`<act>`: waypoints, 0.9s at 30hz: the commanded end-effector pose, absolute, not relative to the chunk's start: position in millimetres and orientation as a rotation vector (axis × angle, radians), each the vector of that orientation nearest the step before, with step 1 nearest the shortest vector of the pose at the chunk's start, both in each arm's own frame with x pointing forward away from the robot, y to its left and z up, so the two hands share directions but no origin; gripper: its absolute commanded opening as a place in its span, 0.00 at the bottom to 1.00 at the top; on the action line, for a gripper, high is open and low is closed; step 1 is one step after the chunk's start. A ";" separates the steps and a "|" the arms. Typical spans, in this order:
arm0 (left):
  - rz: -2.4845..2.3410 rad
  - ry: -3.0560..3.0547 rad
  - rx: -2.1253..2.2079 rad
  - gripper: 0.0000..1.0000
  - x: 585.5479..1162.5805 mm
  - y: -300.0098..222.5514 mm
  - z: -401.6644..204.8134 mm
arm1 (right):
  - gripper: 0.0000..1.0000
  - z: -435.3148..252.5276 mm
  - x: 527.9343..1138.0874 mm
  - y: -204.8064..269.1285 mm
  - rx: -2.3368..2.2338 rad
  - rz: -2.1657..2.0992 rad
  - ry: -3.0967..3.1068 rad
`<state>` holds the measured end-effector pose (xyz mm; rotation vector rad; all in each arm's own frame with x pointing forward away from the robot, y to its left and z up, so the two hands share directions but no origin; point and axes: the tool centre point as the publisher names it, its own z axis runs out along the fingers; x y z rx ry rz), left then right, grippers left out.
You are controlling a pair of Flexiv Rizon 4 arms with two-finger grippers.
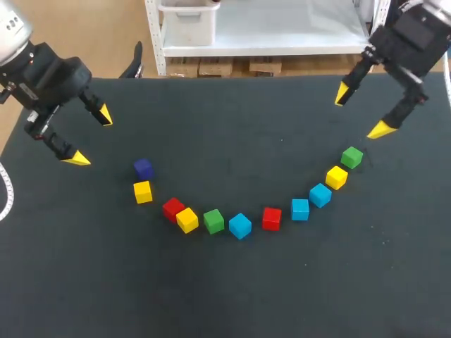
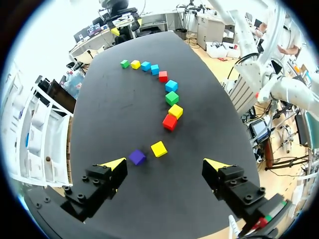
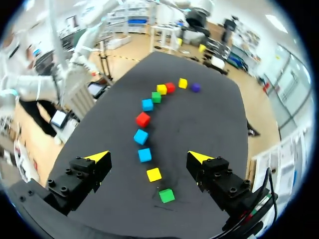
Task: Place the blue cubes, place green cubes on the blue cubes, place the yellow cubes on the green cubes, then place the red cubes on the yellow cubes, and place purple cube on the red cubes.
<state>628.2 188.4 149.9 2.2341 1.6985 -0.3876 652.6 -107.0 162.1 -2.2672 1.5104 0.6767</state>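
Left tool point(image 1: 91, 138), right tool point(image 1: 361, 112), dark table point(image 1: 225, 296), cube arc point(image 1: 239, 225)

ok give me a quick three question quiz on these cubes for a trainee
1. True or false: one cube is already stacked on another.
2. How many blue cubes lie on the table?
3. Which cube lies nearest the right gripper? A purple, B green, C red.
Key: 1 false, every cube lies on the table itself. 2 three. 3 B, the green cube at the end of the row.
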 end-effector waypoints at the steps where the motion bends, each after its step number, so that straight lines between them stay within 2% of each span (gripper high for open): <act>1: -0.387 1.699 2.237 1.00 629.0 188.5 150.2 | 1.00 142.3 630.8 -94.7 -2.085 0.541 1.695; 13: -0.387 1.699 2.237 1.00 629.0 188.5 150.2 | 1.00 97.4 612.7 -68.2 -1.785 0.413 1.974; 27: -0.387 1.699 2.237 1.00 629.0 188.5 150.2 | 1.00 69.3 597.0 -57.3 -1.781 0.414 2.022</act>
